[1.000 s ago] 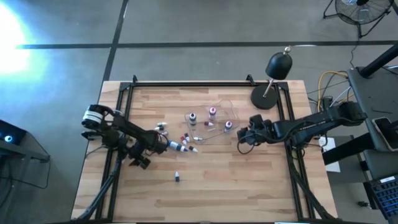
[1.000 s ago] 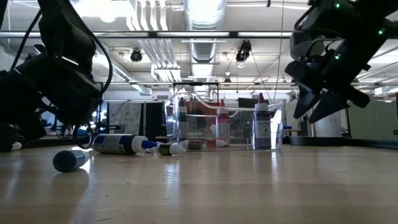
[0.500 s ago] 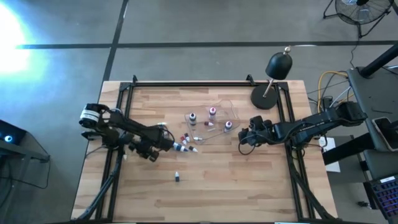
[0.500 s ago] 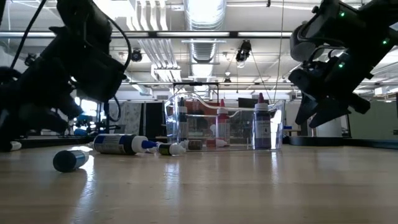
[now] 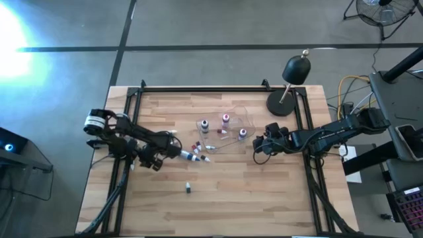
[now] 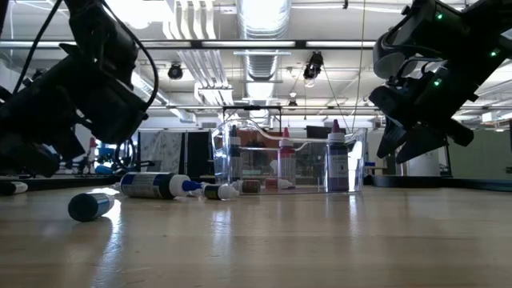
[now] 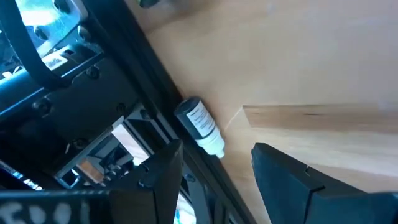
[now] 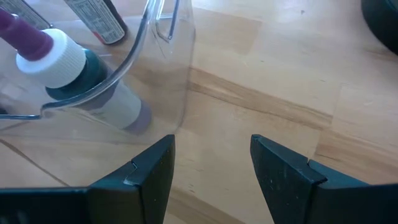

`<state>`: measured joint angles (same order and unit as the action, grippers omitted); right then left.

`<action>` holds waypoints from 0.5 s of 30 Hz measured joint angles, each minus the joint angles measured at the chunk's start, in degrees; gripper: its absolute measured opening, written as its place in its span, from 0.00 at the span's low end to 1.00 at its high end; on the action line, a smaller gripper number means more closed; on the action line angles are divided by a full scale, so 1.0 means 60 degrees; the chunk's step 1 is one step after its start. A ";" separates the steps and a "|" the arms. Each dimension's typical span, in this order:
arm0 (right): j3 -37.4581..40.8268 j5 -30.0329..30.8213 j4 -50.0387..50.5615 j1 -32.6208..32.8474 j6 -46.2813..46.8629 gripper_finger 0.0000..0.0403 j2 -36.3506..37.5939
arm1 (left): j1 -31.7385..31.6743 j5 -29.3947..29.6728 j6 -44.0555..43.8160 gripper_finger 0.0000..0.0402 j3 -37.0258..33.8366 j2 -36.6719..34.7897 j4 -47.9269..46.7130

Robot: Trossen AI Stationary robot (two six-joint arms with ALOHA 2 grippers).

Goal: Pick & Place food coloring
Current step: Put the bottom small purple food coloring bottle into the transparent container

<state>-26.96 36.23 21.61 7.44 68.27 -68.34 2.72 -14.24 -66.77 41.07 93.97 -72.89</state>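
My left gripper (image 7: pixel 214 168), fingers apart & empty, aims at a stray food coloring bottle (image 7: pixel 200 126) by table edge. Right gripper (image 8: pixel 211 165), also spread w/ nothing held, waits beside clear tray (image 8: pixel 163 37) holding upright bottles.

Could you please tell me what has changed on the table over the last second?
The left gripper swung up from the near side of the lying bottles, then eased back toward the table's left edge, fingers open and empty. The right gripper stayed open beside the clear tray. The food coloring bottles lie where they were.
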 joint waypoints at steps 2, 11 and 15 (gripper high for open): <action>0.0000 0.0000 0.0000 0.0000 0.0007 0.50 0.0000 | -0.0004 0.0030 -0.0111 0.42 -0.0120 -0.0029 0.0083; 0.0000 0.0038 0.0000 0.0000 0.0013 0.50 0.0000 | -0.0007 0.0846 -0.1418 0.42 -0.0227 -0.0043 0.0505; 0.0000 0.0058 -0.0001 0.0000 0.0015 0.50 0.0000 | -0.0001 0.1158 -0.2385 0.42 -0.0256 -0.0043 0.0646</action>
<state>-26.96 36.57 21.60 7.44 68.36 -68.34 2.72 -7.29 -81.08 39.53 93.71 -69.02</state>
